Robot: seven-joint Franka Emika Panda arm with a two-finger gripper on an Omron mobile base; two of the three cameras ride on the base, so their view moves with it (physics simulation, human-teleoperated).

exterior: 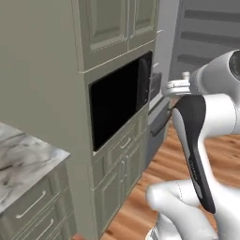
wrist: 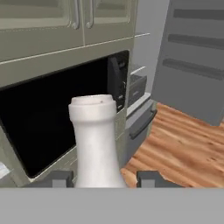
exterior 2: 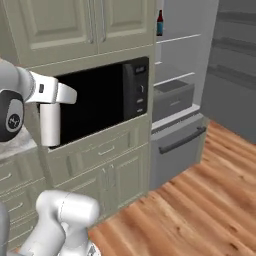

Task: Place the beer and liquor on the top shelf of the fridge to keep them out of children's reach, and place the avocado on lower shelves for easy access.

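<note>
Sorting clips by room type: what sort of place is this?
A rendered home kitchen, most likely: a black microwave built into pale cabinets, an open fridge, and a marble countertop.

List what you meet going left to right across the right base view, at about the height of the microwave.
White bottle held in the gripper → black microwave → dark grey drawer box inside the open fridge → fridge door swung open at the far right.

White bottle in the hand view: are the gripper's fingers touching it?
Touching on the left. In the hand view the white bottle stands between the two dark fingertips, the left one meeting its side and a small gap showing at the right one.
</note>
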